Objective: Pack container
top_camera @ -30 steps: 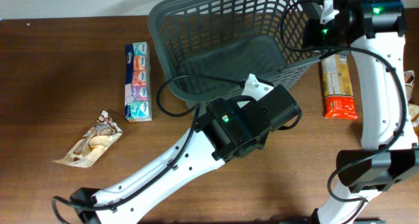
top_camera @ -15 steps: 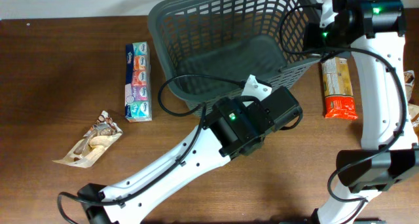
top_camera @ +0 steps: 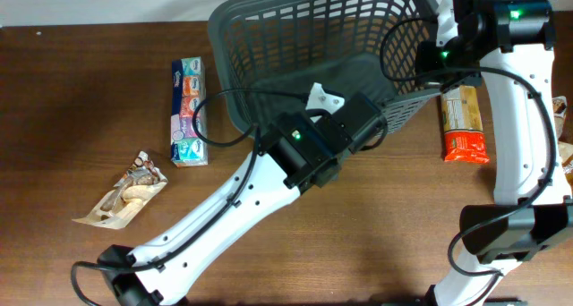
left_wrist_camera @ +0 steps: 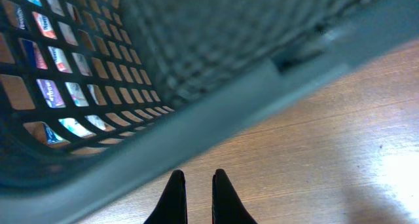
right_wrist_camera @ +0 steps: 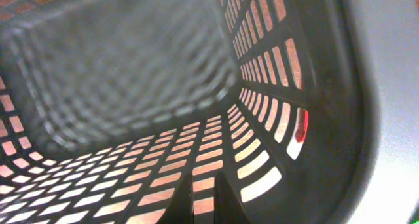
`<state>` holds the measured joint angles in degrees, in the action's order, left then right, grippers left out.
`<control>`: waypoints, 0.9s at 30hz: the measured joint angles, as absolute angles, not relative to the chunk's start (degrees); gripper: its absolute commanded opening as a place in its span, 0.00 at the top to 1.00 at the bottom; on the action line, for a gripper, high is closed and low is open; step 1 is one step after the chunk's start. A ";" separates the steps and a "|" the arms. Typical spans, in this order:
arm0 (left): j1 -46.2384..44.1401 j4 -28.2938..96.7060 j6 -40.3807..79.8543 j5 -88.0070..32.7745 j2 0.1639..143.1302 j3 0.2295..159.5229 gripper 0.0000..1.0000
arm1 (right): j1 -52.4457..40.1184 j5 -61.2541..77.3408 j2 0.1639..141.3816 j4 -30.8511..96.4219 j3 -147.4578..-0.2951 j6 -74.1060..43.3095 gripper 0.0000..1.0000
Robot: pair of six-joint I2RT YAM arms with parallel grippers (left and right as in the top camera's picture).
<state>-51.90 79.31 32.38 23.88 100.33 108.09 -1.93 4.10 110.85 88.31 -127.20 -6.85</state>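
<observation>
One large dark grey container [top_camera: 269,38], a lattice-sided basket, sits tipped at the far middle of my brown table [top_camera: 72,91]. Compared with a second ago, its near rim has lifted and slid away from me and a little right.

My left arm [top_camera: 224,208] reaches diagonally from the near left corner; its wrist has swung left and farther out, and is now over the basket's near rim. My right arm [top_camera: 515,118] stands along the right edge, bent over the basket's far right corner, as before.

My right gripper [right_wrist_camera: 204,201] is closed and empty in front of the basket's slotted wall. My left gripper [left_wrist_camera: 195,196] has its fingers nearly together, with nothing between them, just below the basket's rim and above bare wood.

Left of the basket lies a tissue pack [top_camera: 188,112], near it a crumpled snack wrapper [top_camera: 121,199]. An orange packet [top_camera: 464,123] lies just right of the basket.
</observation>
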 measured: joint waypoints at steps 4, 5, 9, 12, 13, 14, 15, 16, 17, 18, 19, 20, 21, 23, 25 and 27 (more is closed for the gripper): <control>-50.57 79.20 32.27 23.83 100.33 108.09 0.98 | -1.93 4.10 110.85 88.49 -127.20 -6.81 0.96; -50.35 79.00 32.16 23.83 100.33 108.09 0.98 | -1.93 4.10 110.85 88.51 -127.20 -6.81 0.96; -49.15 78.22 31.90 23.83 100.36 108.09 0.98 | -1.93 4.12 110.85 88.95 -127.20 -6.68 0.96; -48.40 77.95 31.05 23.83 100.33 108.09 0.98 | -1.93 4.12 110.85 89.49 -127.20 -6.63 0.96; -48.23 77.82 31.00 23.83 100.36 108.09 0.98 | -1.93 4.12 110.85 89.60 -127.20 -6.63 0.96; -48.01 77.69 30.87 23.86 100.33 108.09 0.98 | -1.93 4.12 110.85 89.80 -127.20 -6.59 0.96; -47.79 77.52 30.85 23.83 100.36 108.09 0.98 | -1.93 4.12 110.85 89.93 -127.20 -6.61 0.96; -47.59 77.34 30.85 23.86 100.36 108.09 0.98 | -1.93 4.12 110.85 90.11 -127.20 -6.57 0.96; -47.46 77.28 30.83 23.83 100.36 108.09 0.98 | -1.93 4.12 110.85 90.28 -127.20 -6.55 0.96; -47.27 77.21 30.83 23.83 100.36 108.09 0.98 | -1.93 4.12 110.85 90.45 -127.20 -6.46 0.96; -47.11 77.17 30.83 23.83 100.33 108.09 0.98 | -1.93 4.14 110.85 90.65 -127.20 -6.42 0.96; -47.00 77.14 30.83 23.86 100.36 108.09 0.98 | -1.93 4.14 110.85 90.80 -127.20 -6.44 0.96; -46.72 77.14 30.83 23.83 100.33 108.09 0.98 | -1.93 4.14 110.85 91.13 -127.20 -6.42 0.96; -46.33 77.14 30.83 23.83 100.33 108.09 0.98 | -1.93 4.14 110.85 91.57 -127.20 -6.39 0.96; -45.74 77.14 30.83 23.83 100.33 108.09 0.98 | -1.93 4.14 110.85 92.03 -127.20 -6.31 0.96; -44.84 77.17 30.83 23.83 100.33 108.09 0.98 | -1.93 4.14 110.85 92.44 -127.20 -6.24 0.96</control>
